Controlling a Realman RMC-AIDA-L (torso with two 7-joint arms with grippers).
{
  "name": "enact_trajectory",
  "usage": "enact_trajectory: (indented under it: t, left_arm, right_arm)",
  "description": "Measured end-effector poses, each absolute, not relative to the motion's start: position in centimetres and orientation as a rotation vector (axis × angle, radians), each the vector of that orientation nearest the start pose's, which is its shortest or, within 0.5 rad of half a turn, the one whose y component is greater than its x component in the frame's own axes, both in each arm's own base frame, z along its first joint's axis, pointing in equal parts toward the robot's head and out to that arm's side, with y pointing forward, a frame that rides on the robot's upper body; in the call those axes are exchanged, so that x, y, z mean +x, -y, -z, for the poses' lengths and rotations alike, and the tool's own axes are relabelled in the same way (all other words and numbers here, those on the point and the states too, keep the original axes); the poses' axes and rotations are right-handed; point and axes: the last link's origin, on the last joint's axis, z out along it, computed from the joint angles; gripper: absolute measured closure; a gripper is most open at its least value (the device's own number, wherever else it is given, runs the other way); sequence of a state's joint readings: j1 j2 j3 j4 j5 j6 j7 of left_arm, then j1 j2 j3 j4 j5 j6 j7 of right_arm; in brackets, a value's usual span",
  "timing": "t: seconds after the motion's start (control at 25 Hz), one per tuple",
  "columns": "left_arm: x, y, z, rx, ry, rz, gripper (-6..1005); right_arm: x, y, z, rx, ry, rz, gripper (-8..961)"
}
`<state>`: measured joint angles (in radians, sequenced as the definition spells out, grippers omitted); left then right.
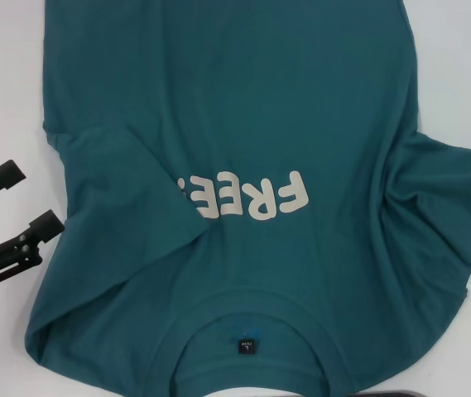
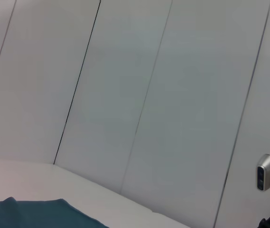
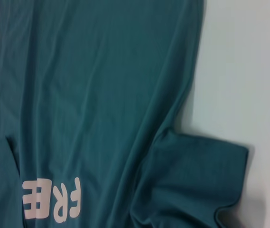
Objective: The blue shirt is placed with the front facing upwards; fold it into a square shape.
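surface: white table (image 1: pixel 3 99) | backdrop: pale grey wall panels (image 2: pixel 125 85) with thin dark seams | light: even

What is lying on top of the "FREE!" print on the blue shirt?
The left sleeve is folded inward over the blue shirt, covering the end of the "FREE!" print. The "!" is only partly visible.

Dark teal-blue shirt (image 1: pixel 243 107) with cream "FREE!" lettering (image 1: pixel 247 197) across the chest, small black neck label (image 1: pixel 247 345), white table (image 1: pixel 3 99), black left gripper (image 1: pixel 16 219) at its left edge
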<state>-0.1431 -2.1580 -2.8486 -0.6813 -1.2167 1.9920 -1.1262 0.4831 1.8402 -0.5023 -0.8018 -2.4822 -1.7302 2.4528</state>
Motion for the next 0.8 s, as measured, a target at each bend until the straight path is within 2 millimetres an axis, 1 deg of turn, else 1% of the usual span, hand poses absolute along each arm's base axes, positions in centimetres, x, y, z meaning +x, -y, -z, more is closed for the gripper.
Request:
enact_trajectory:
  t: [0.32, 0.8]
  left_arm:
    - [-32.5, -18.3, -3.6, -2.312, 0.643, 1.140, 47]
    - [-32.6, -17.9, -3.7, -2.307, 0.650, 1.133, 48]
  right_arm:
    - [35.7, -30.4, -11.7, -2.012, -2.023, -0.217, 149]
    - [35.8, -30.6, -10.4, -2.007, -2.043, -0.205, 150]
